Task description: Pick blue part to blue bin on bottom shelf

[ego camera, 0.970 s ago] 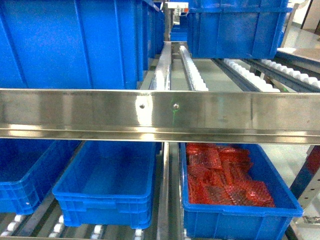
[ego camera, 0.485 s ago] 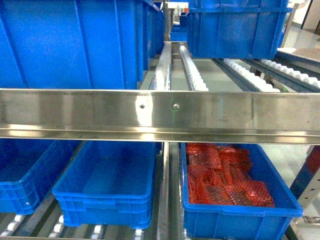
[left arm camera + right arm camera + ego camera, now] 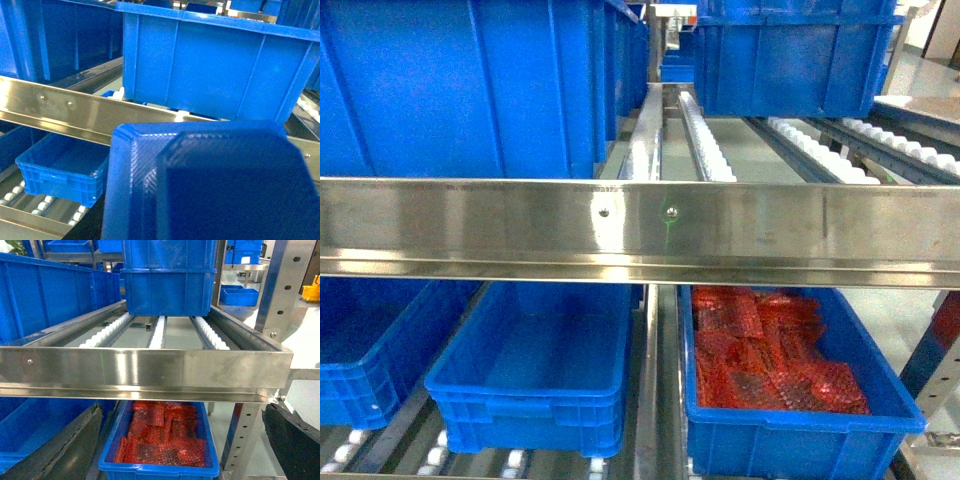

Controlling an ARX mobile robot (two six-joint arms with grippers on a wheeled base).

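On the left of the bottom shelf (image 3: pixel 655 400), a steel rack level with white rollers, sits part of a big blue plastic bin (image 3: pixel 365 350). Next to it is a smaller blue plastic bin (image 3: pixel 535 372) with nothing showing inside; the left wrist view shows it too (image 3: pixel 62 167). To the right, past a shiny steel rail, a third blue plastic bin (image 3: pixel 790 425) holds a pile of red mesh pieces (image 3: pixel 770 350).

A wide shiny steel bar (image 3: pixel 640 230) runs across the front of the shelf above. Tall blue bins (image 3: pixel 460 85) stand on that upper shelf.

In the left wrist view, a large blue plastic part (image 3: pixel 210 182) with a ribbed edge fills the bottom of the picture, right up close to the camera. The left claw is most likely holding it.

In the right wrist view, the right claw's (image 3: pixel 180 440) two dark fingers (image 3: pixel 65 445) stand far apart at the picture's edges, gripping nothing.
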